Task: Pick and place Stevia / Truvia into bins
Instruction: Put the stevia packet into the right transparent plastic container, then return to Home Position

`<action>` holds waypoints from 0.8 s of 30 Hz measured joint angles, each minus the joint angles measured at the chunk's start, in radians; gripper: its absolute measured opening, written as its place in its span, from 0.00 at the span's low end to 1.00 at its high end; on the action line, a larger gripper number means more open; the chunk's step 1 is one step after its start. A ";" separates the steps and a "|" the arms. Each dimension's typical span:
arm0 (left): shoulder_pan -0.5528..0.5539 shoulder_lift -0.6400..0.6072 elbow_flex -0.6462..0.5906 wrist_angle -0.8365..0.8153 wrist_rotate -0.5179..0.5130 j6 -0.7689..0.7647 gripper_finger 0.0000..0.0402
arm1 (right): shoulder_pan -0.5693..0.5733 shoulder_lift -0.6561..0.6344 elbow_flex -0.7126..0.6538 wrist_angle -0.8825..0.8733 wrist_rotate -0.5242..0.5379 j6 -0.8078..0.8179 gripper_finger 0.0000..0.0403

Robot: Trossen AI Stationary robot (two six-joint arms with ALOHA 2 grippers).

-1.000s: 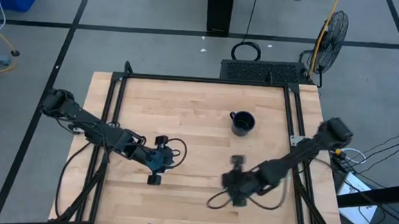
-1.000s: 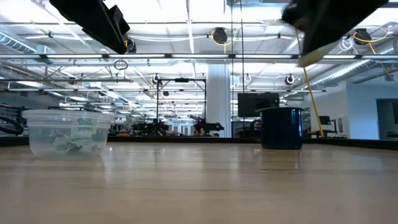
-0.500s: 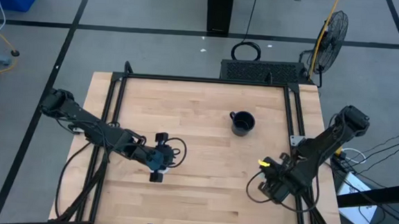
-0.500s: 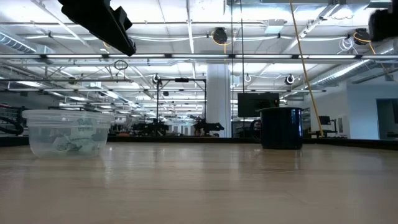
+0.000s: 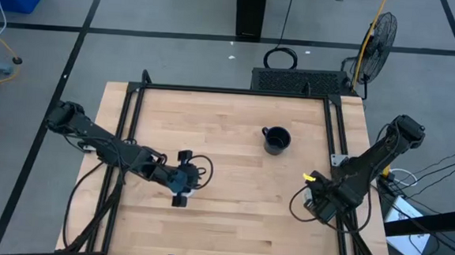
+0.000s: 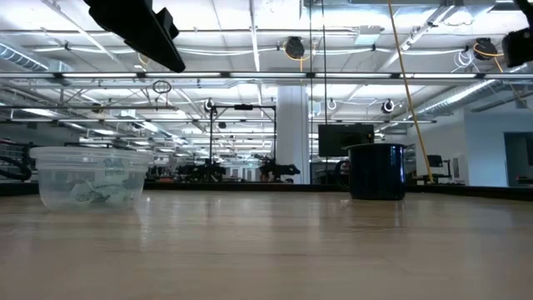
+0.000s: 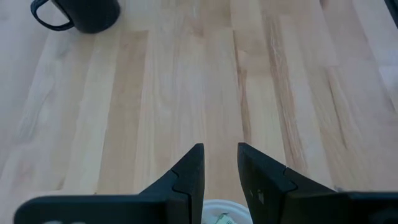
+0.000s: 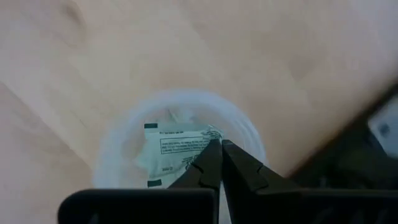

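Note:
My right gripper [image 5: 316, 202] is near the table's right edge, shut on a white and green sachet [image 8: 180, 145] above a clear round bin [image 8: 180, 149]. Another sachet [image 8: 146, 163] lies in that bin. My left gripper [image 5: 181, 182] hangs open and empty over the table's middle left, just above a second clear bin [image 7: 219, 215]. That bin stands on its base in the low view [image 6: 87, 177], with several sachets inside. In the high view the arms hide most of both bins. My right gripper pinches the sachet by one corner or short edge [image 8: 210, 138] between its two fingertips [image 8: 209, 163], coming from above and pointing down. The sachet sticks out sideways from the fingertips, lifted clear over the bin's mouth.
A black handled mug [image 5: 276, 139] stands right of the table's middle, toward the far edge; it also shows in the low view [image 6: 376, 172] and the left wrist view [image 7: 78, 12]. A black rail frame [image 5: 334, 126] borders the tabletop. Bare wood lies between the two arms.
My right gripper has swung quickly from the table's near middle toward its right edge and has slowed above the bin there.

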 joint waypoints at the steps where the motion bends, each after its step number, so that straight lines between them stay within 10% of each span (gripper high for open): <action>1: 0.000 0.000 0.000 0.000 0.000 0.000 0.25 | 0.000 -0.001 0.000 -0.013 -0.026 0.020 0.00; 24: 0.001 0.000 0.000 0.000 -0.001 0.006 0.25 | 0.000 -0.007 -0.093 0.038 -0.041 0.050 0.16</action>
